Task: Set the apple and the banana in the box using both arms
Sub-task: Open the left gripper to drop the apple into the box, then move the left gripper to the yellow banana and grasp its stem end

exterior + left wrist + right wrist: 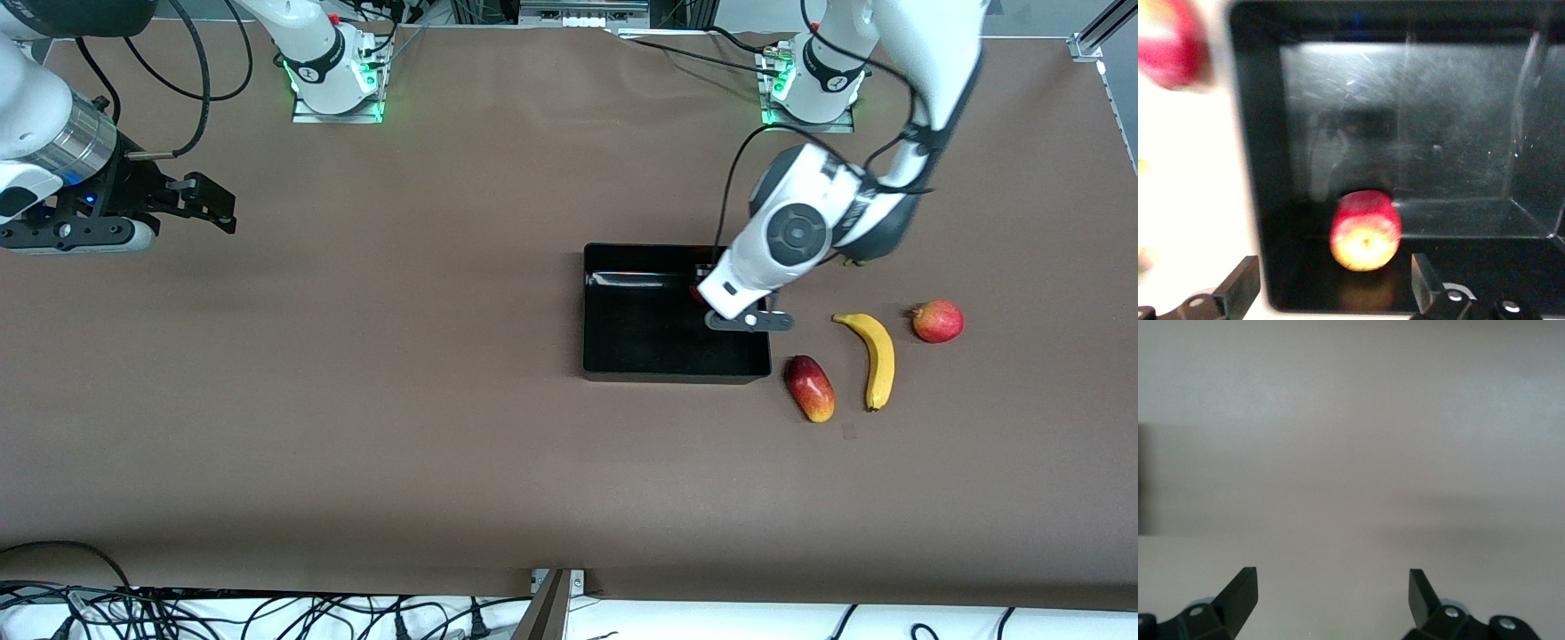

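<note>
The apple [1365, 230] lies on the floor of the black box [1458, 120], near the wall at the left arm's end, stem dimple showing. In the front view the left arm hides nearly all of it. My left gripper [1333, 273] is open and empty just above the apple, over that end of the box [640, 333]; it shows in the front view [707, 293] under the wrist. The banana [876, 356] lies on the table beside the box, toward the left arm's end. My right gripper [213, 206] is open and empty [1331, 583], waiting over bare table at the right arm's end.
An elongated red-yellow fruit [809, 388] lies between the box and the banana. A red-orange round fruit with a nub [938, 321] lies past the banana, toward the left arm's end. A blurred red fruit [1171, 47] shows outside the box in the left wrist view.
</note>
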Robot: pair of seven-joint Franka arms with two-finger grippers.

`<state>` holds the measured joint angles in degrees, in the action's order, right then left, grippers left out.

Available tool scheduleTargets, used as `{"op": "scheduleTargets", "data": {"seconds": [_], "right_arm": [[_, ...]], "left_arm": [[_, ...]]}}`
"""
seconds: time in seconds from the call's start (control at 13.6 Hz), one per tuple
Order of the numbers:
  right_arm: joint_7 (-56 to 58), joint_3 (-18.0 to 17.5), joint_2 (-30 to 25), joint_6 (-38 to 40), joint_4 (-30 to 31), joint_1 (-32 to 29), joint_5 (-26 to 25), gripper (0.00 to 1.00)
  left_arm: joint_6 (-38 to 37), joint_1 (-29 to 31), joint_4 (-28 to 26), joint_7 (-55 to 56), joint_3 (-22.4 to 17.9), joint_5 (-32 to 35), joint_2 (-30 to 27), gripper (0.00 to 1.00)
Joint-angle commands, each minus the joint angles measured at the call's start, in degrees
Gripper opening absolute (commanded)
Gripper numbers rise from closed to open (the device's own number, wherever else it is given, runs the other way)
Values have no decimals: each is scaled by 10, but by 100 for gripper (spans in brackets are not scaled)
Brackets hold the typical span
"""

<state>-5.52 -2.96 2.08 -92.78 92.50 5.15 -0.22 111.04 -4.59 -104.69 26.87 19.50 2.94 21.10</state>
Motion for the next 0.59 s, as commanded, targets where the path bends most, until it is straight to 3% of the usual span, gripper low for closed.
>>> {"op": "scheduleTargets", "data": {"seconds": [0.0, 0.22, 0.52], "right_arm": [[2, -6, 6, 3, -13, -3, -8, 100], [2, -6, 6, 3, -13, -3, -8, 100], [2, -6, 6, 3, -12, -3, -7, 100]], "left_arm": [[-65, 57, 60, -5, -5, 43, 10, 100], [-53, 141, 64, -111, -5, 101, 38, 100], [44, 236, 66, -309, -5, 118, 102, 100]]}}
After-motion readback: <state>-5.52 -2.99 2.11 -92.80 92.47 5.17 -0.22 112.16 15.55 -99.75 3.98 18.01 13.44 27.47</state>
